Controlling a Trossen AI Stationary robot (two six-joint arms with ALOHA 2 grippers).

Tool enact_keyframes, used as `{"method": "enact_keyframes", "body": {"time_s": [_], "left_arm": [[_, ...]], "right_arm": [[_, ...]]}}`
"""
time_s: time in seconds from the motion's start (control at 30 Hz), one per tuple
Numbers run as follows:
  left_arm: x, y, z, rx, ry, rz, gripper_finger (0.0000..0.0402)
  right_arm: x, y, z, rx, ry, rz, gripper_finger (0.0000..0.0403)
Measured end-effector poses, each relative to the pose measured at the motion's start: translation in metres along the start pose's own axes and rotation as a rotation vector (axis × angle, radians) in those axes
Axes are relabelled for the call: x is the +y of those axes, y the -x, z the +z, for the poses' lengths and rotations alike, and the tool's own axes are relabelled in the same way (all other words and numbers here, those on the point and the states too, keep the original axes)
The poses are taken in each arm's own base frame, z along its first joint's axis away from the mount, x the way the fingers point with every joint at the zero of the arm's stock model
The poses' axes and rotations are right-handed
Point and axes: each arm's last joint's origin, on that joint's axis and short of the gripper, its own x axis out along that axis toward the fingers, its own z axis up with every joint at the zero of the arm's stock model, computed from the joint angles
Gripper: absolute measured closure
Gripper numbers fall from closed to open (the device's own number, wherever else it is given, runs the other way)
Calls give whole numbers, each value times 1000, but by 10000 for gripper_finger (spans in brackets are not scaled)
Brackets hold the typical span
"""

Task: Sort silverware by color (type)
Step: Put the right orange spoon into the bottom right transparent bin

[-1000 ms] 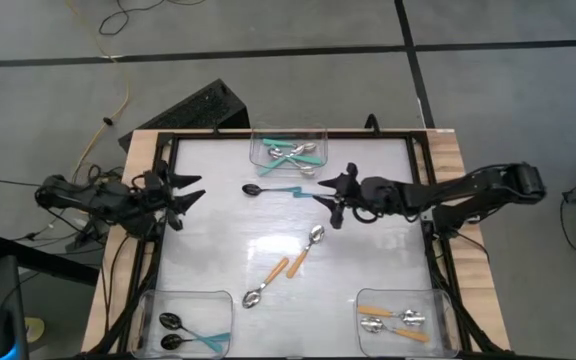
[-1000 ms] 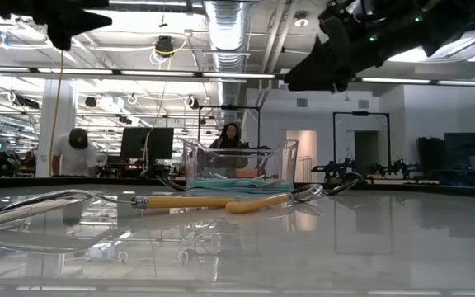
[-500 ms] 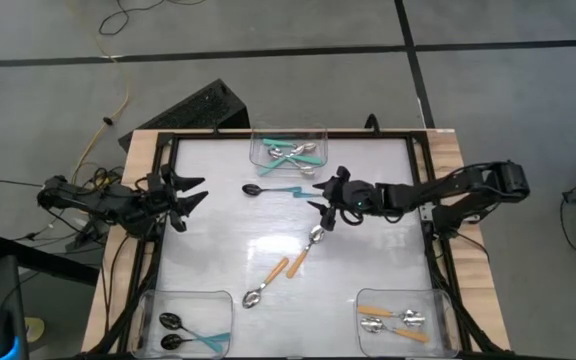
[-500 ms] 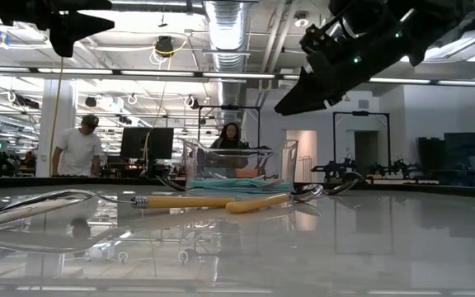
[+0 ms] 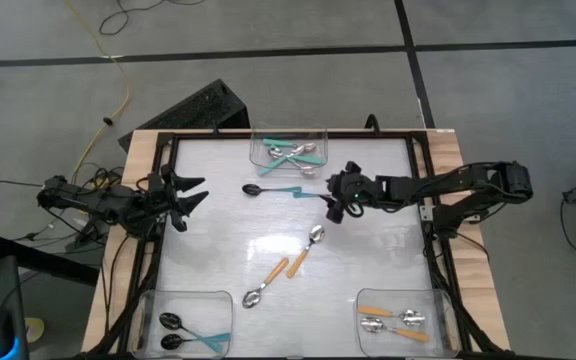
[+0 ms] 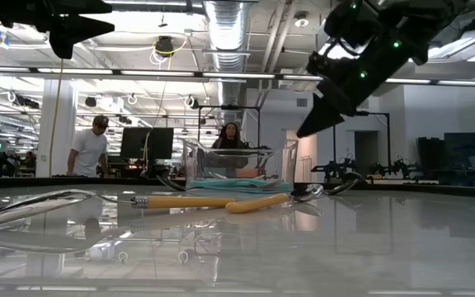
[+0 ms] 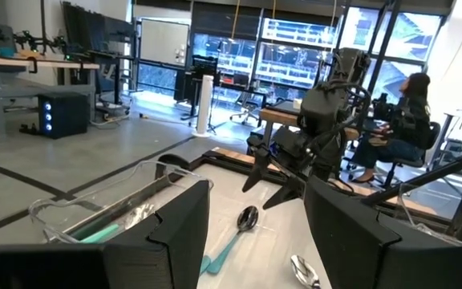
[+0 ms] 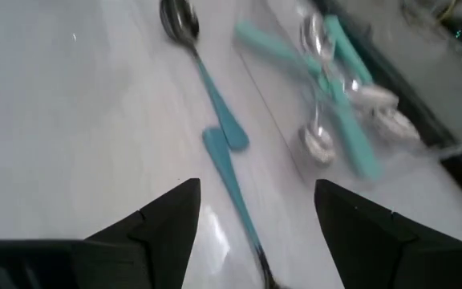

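At the near edge of the table I've got two clear bins; the near-left bin (image 5: 190, 303) holds two black-bowled spoons (image 5: 173, 330) with teal handles, and the near-right bin (image 5: 438, 302) holds silver spoons with orange handles (image 5: 393, 319); moving up to mid-table, I see two loose orange-handled spoons, one (image 5: 266, 282) nearer me and the other (image 5: 306, 248) just beyond it, lying almost in line and nearly touching at the handles; past those, my right gripper (image 5: 334, 198) hangs over the white tabletop (image 5: 218, 230), its fingers spread wide and holding nothing; from its wrist view the two dark fingertips (image 8: 167, 210) frame a teal handle (image 8: 229, 181) lying on the surface between them; next to that lies a black-bowled teal spoon (image 5: 268, 189), and both rest just in front of the far bin (image 5: 288, 150), which carries the silver-bowled, teal-handled spoons (image 5: 296, 154); off at the left edge of the table my left gripper (image 5: 190, 192) waits, fingers wide apart and empty; beyond the table, in the low view, I can make out a person (image 6: 91, 147) standing in the room.
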Motion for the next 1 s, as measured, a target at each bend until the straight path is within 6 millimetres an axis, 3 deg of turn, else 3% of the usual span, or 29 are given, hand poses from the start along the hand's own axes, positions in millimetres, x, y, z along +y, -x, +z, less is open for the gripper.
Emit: {"method": "enact_keyframes", "body": {"time_s": [0.5, 0.77, 1.0], "left_arm": [[1, 0, -1, 4, -5, 18, 212], [1, 0, -1, 3, 10, 18, 212], [1, 0, -1, 3, 19, 19, 212]], "right_arm": [[-3, -11, -12, 107, 13, -21, 86], [0, -28, -22, 158, 65, -27, 87], [2, -26, -18, 119, 67, 28, 87]]}}
